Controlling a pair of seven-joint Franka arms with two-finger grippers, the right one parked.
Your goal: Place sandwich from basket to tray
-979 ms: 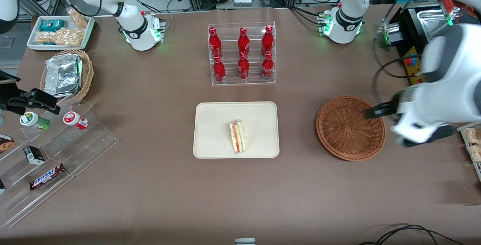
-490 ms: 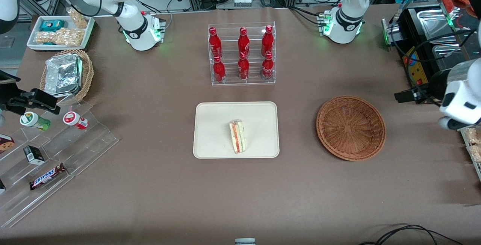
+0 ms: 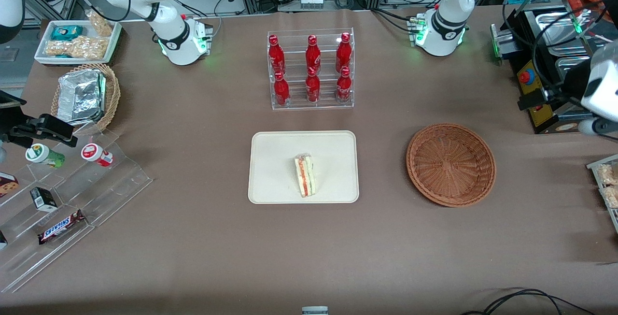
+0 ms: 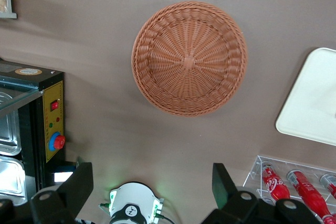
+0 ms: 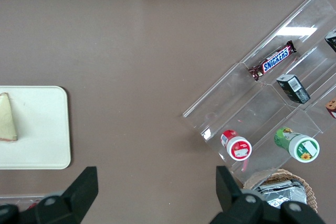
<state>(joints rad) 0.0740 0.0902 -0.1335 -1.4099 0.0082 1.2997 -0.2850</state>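
Looking from the front, my gripper hangs apart from the basket, toward my end of the table. The sandwich lies on the tray. From my wrist, my fingers are spread wide, holding nothing, off to the side of the bare basket. I think my job is done; next I just rest.

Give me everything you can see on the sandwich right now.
The sandwich is a small wedge of white bread with an orange-red and pale green filling showing along its cut edge, in what looks like clear wrap. It lies on the cream tray, on the half nearer the front camera, touching only the tray. The brown wicker basket sits apart, toward the working arm's end, holding nothing. The tool is open, high above the table, well away from the sandwich.
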